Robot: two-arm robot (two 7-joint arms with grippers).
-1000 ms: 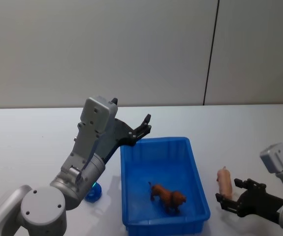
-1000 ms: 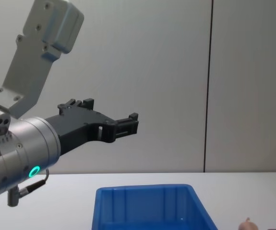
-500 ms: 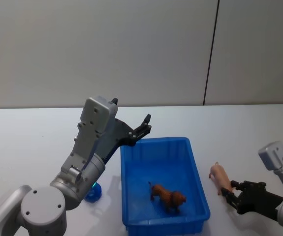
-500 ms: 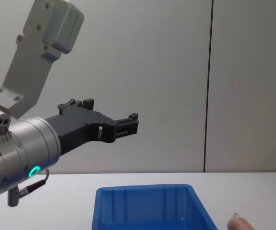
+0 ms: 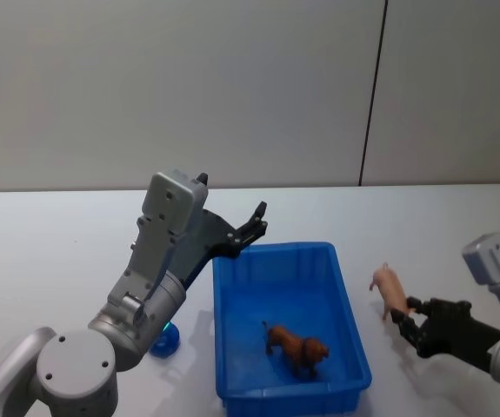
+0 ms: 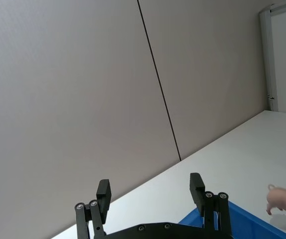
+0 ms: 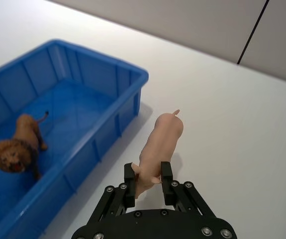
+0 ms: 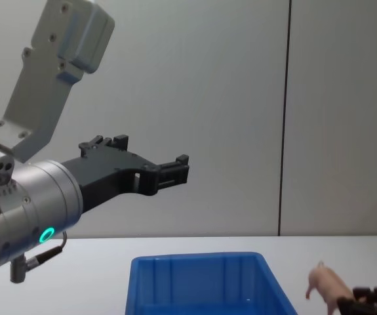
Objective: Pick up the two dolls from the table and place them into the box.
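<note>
Now we clamp our right gripper point(image 5: 410, 317) on a pink plastic pig doll's point(image 5: 390, 291) head, held off the white tabletop point(image 5: 58, 243) just right of the bright blue plastic box point(image 5: 276, 250), seemingly to clear its rim. A brown lion doll point(image 5: 297, 347) stands inside. Our left gripper point(image 5: 258, 221) hangs spread above its far-left corner.

head camera looking down, chest camera level, both sharing the box point(image 5: 276, 248)

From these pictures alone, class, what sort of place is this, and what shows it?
Likely a robot test lab: a white table, plain grey wall panels, and a blue box holding a toy lion, while the right gripper grips a toy pig.
</note>
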